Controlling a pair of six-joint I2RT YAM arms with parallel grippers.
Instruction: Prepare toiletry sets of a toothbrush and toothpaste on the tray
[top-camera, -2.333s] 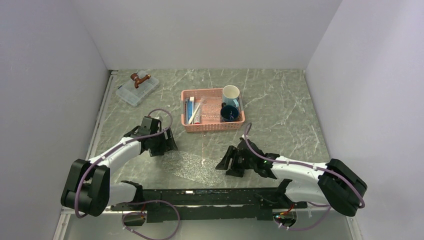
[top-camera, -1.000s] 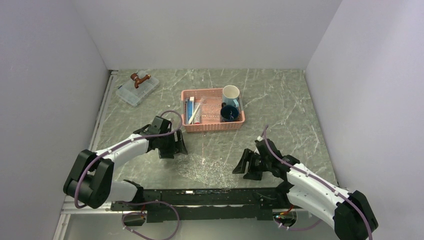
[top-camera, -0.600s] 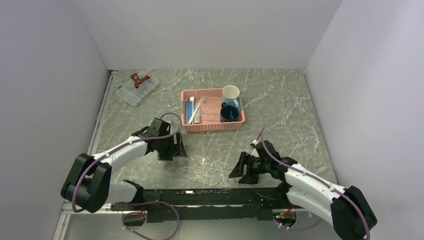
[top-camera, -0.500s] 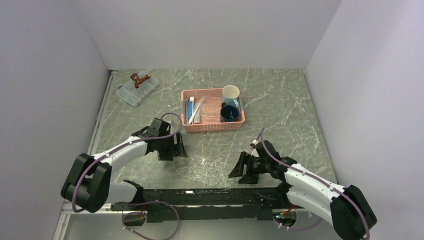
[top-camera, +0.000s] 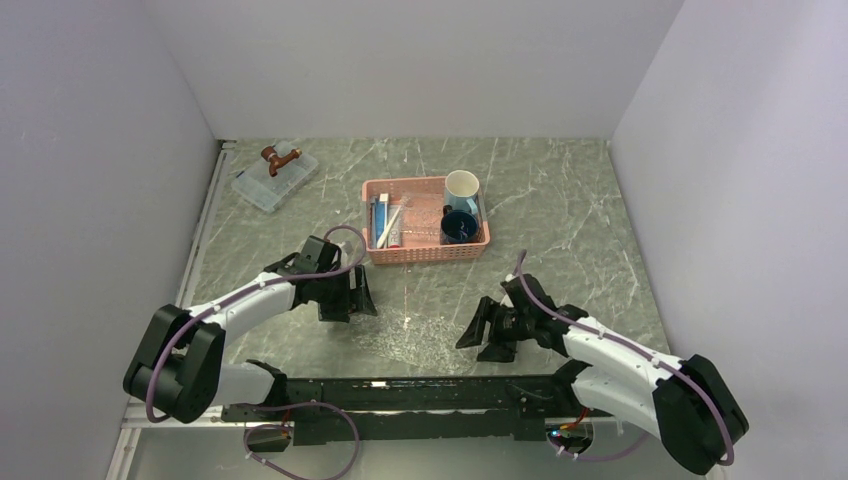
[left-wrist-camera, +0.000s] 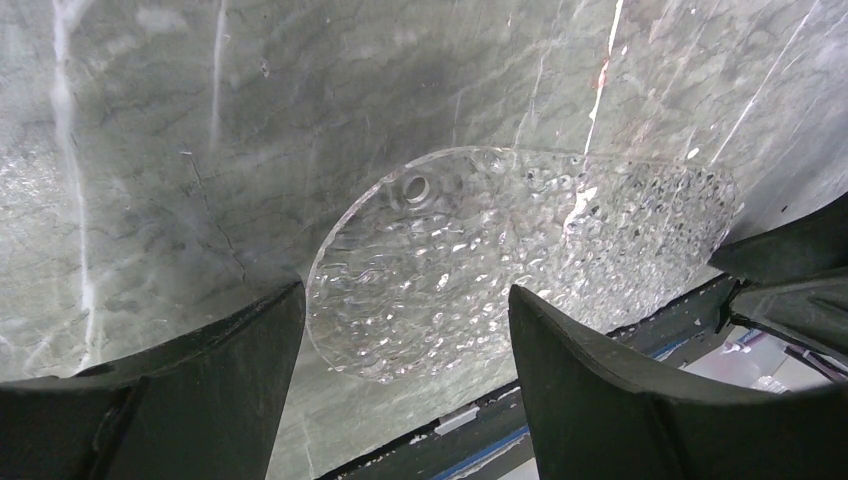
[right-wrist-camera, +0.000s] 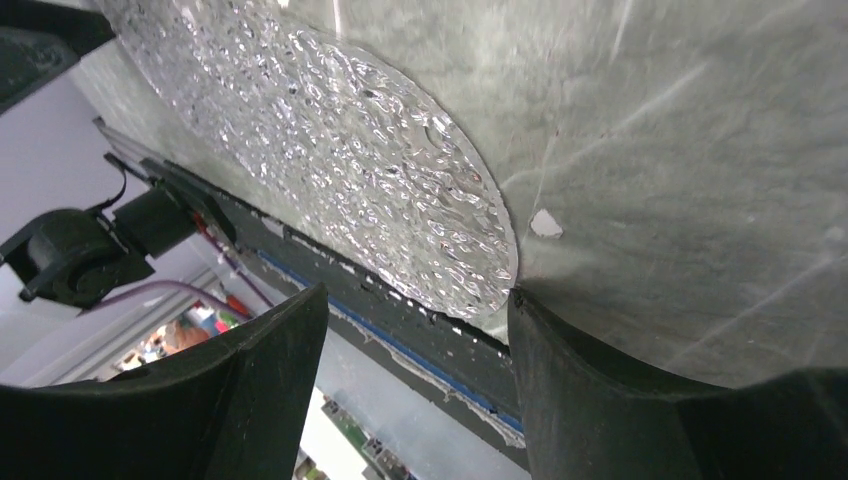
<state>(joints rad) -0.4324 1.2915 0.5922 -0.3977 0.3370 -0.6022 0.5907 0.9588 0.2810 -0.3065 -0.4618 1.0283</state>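
Note:
The tray (top-camera: 412, 338), a clear bumpy oval dish, lies flat near the table's front edge with nothing on it. My left gripper (top-camera: 362, 300) is open just off its left end; in the left wrist view the tray (left-wrist-camera: 500, 250) lies ahead of the spread gripper (left-wrist-camera: 405, 330). My right gripper (top-camera: 476, 335) is open at the tray's right end; in its wrist view the tray (right-wrist-camera: 330, 150) reaches the tip of one finger (right-wrist-camera: 640, 400) of the gripper (right-wrist-camera: 415, 330). A whitish toothbrush (top-camera: 388, 225) and a blue toothpaste (top-camera: 378, 215) lie in the pink basket (top-camera: 425, 252).
The basket also holds a white mug (top-camera: 461, 186) and a dark blue mug (top-camera: 459, 227). A clear lidded box (top-camera: 275, 182) with a brown object on it sits at the back left. The black frame rail (top-camera: 400, 392) runs just in front of the tray.
My right gripper has shifted a little right. The left gripper has hardly moved. Both stay open.

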